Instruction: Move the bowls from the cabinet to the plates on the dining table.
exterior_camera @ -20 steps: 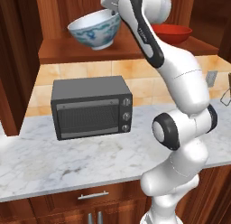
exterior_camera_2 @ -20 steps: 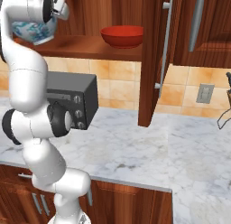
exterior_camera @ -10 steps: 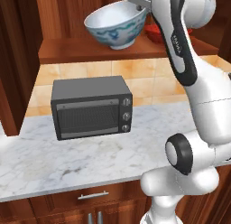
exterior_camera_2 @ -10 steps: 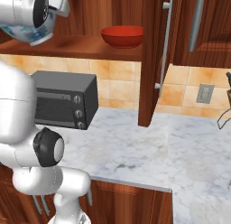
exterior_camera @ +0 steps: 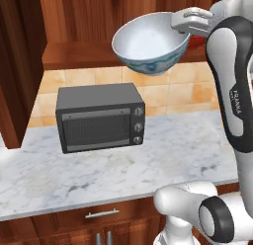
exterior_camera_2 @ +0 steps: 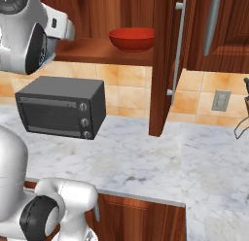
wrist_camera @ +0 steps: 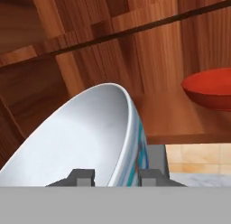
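My gripper (exterior_camera: 182, 32) is shut on the rim of the grey-white bowl (exterior_camera: 149, 44) with the blue pattern outside. It holds the bowl tilted in the air, in front of the cabinet shelf (exterior_camera: 74, 54) and above the toaster oven (exterior_camera: 99, 118). In the hand view the bowl (wrist_camera: 85, 137) rises between my fingertips (wrist_camera: 151, 175), one inside the rim and one outside, gripper (wrist_camera: 115, 175). The red bowl (exterior_camera_2: 132, 39) stands on the cabinet shelf (exterior_camera_2: 92, 49), to the right in the hand view (wrist_camera: 210, 90). Plates and dining table are out of view.
The open cabinet door (exterior_camera_2: 163, 65) with its silver bar handle (exterior_camera_2: 179, 41) juts out to the right of the shelf. A dark toaster oven (exterior_camera_2: 61, 106) stands on the marble counter (exterior_camera_2: 146, 162). Another open door edge (exterior_camera: 17, 66) hangs at the left.
The arm has drawn the grey-white bowl out from the shelf, to the right and a little lower in the left base view, closer to the cameras. The red bowl has stayed put.
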{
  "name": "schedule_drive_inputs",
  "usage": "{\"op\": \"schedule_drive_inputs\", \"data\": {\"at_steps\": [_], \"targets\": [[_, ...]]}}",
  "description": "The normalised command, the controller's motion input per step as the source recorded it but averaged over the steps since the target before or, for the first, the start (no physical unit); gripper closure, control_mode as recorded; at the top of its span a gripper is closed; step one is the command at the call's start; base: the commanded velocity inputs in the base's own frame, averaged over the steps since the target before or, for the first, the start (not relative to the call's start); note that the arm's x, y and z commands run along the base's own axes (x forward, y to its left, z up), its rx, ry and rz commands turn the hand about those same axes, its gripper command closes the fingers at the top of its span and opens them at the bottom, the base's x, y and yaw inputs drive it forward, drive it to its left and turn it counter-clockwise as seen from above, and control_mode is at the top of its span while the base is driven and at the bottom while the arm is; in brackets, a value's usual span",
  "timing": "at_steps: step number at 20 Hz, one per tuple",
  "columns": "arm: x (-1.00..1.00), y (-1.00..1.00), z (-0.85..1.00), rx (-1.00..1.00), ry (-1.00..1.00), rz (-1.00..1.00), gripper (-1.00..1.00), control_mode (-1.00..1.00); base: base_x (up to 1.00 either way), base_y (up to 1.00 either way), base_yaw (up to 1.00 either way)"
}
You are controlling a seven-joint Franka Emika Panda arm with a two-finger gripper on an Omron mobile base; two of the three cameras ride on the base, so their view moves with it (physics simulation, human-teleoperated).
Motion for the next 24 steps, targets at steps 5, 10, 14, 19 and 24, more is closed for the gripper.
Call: {"op": "schedule_drive_inputs", "data": {"at_steps": [5, 10, 14, 19, 24], "targets": [[-1.0, -0.27, -0.72, -0.04, -0.12, 0.05, 1.0, -1.0, 0.0, 0.0, 0.0], [-1.0, -0.29, -0.65, 0.0, -0.1, 0.04, 1.0, -1.0, 0.0, 0.0, 0.0], [-0.91, -0.12, -0.51, 0.0, -0.06, 0.02, 1.0, -1.0, 0.0, 0.0, 0.0], [-0.65, 0.0, -0.33, 0.07, 0.0, 0.0, 1.0, -1.0, 0.0, 0.0, 0.0], [-0.48, -0.02, -0.15, 0.15, 0.03, 0.0, 1.0, -1.0, 0.0, 0.0, 0.0]]}}
